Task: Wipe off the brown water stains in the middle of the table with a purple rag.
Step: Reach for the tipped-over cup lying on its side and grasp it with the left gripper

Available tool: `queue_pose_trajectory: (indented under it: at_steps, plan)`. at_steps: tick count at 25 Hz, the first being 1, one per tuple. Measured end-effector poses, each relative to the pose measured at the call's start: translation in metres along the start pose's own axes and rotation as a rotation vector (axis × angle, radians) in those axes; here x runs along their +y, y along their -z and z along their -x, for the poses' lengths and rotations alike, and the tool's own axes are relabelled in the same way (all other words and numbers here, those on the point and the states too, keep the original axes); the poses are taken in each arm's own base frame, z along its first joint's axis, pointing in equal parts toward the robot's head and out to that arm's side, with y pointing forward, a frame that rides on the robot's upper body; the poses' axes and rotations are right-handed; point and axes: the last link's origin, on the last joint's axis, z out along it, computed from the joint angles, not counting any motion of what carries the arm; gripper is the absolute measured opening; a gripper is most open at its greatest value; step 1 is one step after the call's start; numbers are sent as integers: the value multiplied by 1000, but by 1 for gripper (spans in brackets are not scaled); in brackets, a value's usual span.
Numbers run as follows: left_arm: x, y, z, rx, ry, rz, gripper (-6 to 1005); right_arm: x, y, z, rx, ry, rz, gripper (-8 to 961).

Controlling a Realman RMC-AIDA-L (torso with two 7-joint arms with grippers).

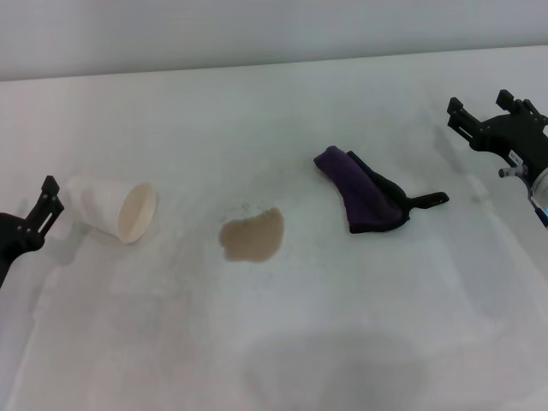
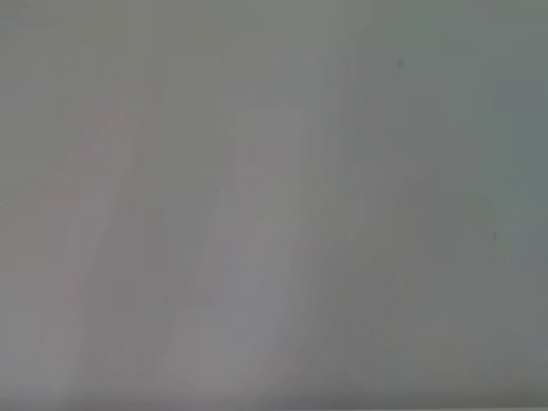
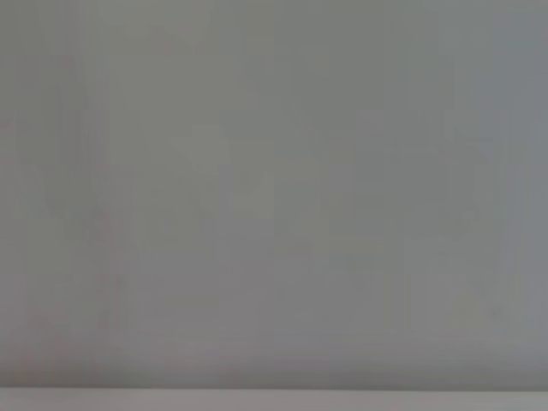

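Observation:
The brown water stains [image 1: 252,236] lie as one tan blotch in the middle of the white table [image 1: 360,325]. The purple rag [image 1: 366,193] lies crumpled to the right of the blotch, with its black tail pointing right. My right gripper [image 1: 478,103] hovers open and empty at the far right, beyond and to the right of the rag. My left gripper [image 1: 34,218] sits at the left edge of the head view, mostly cut off. Both wrist views show only a plain pale surface.
A white paper cup [image 1: 116,208] lies on its side left of the blotch, its mouth facing the blotch, close to my left gripper. A pale wall [image 1: 257,34] runs along the table's far edge.

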Motion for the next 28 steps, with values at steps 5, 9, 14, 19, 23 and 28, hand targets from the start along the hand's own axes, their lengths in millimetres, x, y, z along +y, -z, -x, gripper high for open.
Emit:
queue_pose_trajectory:
  at_steps: [5, 9, 14, 19, 23, 28]
  plan:
    - [0, 0, 0, -1, 1, -3, 883, 0, 1, -1, 3, -5, -1, 876]
    - [-1, 0, 0, 0, 2, -6, 882, 0, 2, -2, 6, -8, -3, 876]
    - [-4, -1, -1, 10, 26, -41, 880, 1, 2, -3, 5, -13, -3, 875]
    - [-9, -4, -6, 39, 84, -105, 878, 4, -3, 1, -3, -10, 6, 875]
    - [-16, -14, -14, 61, 164, -96, 877, 6, -7, 6, -13, -6, 15, 875]
    - [-44, -29, -32, 63, 279, -26, 876, 7, -10, 8, -19, -1, 20, 875]
